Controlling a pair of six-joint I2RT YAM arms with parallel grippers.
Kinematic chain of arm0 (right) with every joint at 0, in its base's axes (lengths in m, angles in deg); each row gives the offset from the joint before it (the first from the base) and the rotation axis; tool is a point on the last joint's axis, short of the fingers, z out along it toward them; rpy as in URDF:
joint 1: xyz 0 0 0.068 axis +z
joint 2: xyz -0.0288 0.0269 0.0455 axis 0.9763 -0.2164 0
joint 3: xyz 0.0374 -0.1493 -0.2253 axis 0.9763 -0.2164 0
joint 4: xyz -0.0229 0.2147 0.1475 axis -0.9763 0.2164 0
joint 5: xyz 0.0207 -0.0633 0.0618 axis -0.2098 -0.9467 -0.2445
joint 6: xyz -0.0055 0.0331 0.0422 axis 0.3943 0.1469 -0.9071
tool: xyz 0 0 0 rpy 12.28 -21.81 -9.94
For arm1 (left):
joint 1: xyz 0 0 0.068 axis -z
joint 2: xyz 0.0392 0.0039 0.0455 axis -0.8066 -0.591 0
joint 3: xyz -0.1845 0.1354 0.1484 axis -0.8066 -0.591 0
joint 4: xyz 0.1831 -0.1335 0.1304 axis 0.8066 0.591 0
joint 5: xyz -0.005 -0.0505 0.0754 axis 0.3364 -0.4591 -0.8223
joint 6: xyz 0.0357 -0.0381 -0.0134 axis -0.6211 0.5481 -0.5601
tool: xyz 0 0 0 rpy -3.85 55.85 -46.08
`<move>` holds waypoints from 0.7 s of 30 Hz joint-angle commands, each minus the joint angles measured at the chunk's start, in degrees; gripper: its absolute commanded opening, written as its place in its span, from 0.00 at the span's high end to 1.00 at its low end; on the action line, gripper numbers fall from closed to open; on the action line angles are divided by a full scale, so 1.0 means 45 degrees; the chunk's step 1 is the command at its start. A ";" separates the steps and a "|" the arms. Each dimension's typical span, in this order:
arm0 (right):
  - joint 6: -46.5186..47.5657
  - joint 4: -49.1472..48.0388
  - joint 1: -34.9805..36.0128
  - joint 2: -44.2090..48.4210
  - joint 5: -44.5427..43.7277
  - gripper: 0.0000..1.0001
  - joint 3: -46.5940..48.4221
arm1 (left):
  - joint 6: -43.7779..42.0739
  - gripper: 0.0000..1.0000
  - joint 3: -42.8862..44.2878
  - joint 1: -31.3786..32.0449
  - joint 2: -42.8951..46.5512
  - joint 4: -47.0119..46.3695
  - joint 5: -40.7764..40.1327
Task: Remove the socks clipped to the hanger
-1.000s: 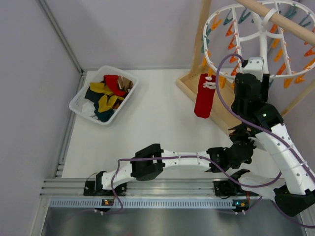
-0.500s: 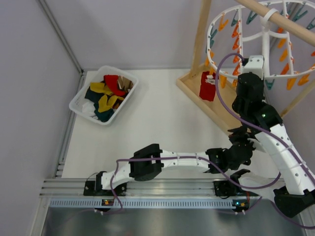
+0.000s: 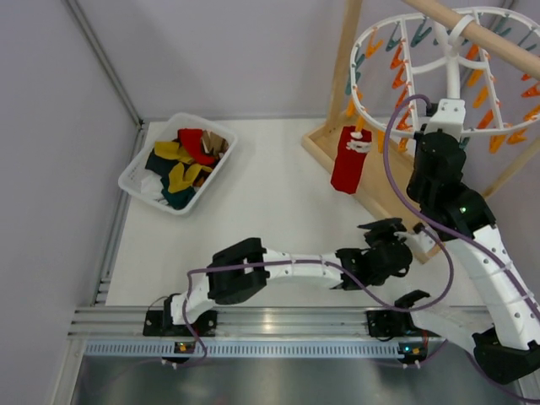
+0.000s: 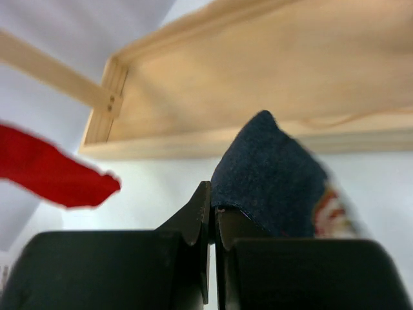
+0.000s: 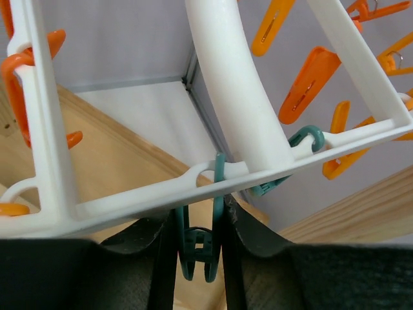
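Up top, the right fingers (image 5: 227,258) are partly open around 1 teal clip (image 5: 197,248) dangling under the white hanger (image 5: 232,84), in among the orange clips (image 5: 306,84). Meanwhile the left fingers (image 4: 201,219) are pinched tight on the edge of a navy sock (image 4: 271,174), out in front of the wooden stand (image 4: 290,71) over the desk (image 3: 270,202). 1 red sock (image 3: 348,160) hangs clipped at the hanger's left rim, and well off to the left a white basket (image 3: 148,147) holds a heap of loose socks (image 3: 181,164).

No legible text, label or number anywhere (all three views)
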 commanded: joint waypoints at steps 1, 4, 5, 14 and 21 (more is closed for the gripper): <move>-0.1124 0.0186 -0.0168 0.0233 0.0852 0.73 0.0163 | 0.3213 1.00 -0.1392 -0.1402 0.3087 0.1110 -0.0559; -0.1497 0.0732 -0.0188 0.0292 0.1438 0.49 0.0299 | 0.4914 1.00 -0.2718 -0.2535 0.4652 0.2632 -0.0383; -0.1556 0.0870 -0.0188 0.0311 0.1690 0.42 0.0319 | 0.5420 1.00 -0.3110 -0.2866 0.4984 0.2869 -0.0305; -0.2631 0.2784 -0.0149 0.1677 0.2825 0.00 0.0281 | 0.7885 1.00 -0.6159 -0.7646 0.8325 0.4413 0.1706; -0.2533 0.2571 -0.0168 0.3396 0.3098 0.01 -0.0246 | 0.8803 1.00 -0.5518 -1.1167 0.9069 0.5722 0.2878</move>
